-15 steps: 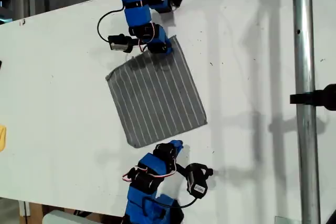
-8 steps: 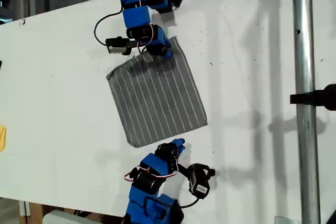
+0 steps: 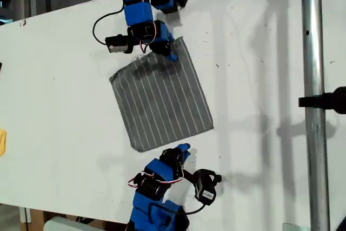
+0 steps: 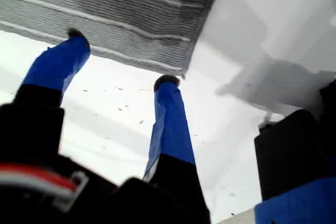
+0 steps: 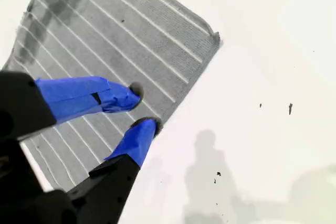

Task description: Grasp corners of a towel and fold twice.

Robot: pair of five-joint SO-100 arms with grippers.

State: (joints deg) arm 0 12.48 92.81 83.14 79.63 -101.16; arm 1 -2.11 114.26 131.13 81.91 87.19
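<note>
Since a second ago, my second gripper (image 3: 172, 52) at the top of the exterior view has edged up toward the towel's (image 3: 161, 97) upper corner (image 3: 181, 40), while the cloth itself has not shifted. Its blue fingertips (image 5: 128, 94) stand well apart, one at the edge of the striped grey fabric and the other just off the cloth's corner; whether they touch it I cannot tell. My first gripper (image 3: 181, 150) sits at the bottom of the exterior view, jaws slightly open, just off the towel's lower edge, near its corner (image 4: 184, 71) and not holding it. That towel lies flat and unfolded on the white table (image 3: 65, 96). A white label shows on a black camera block (image 3: 204, 194) by the first arm, its writing too small to read.
</note>
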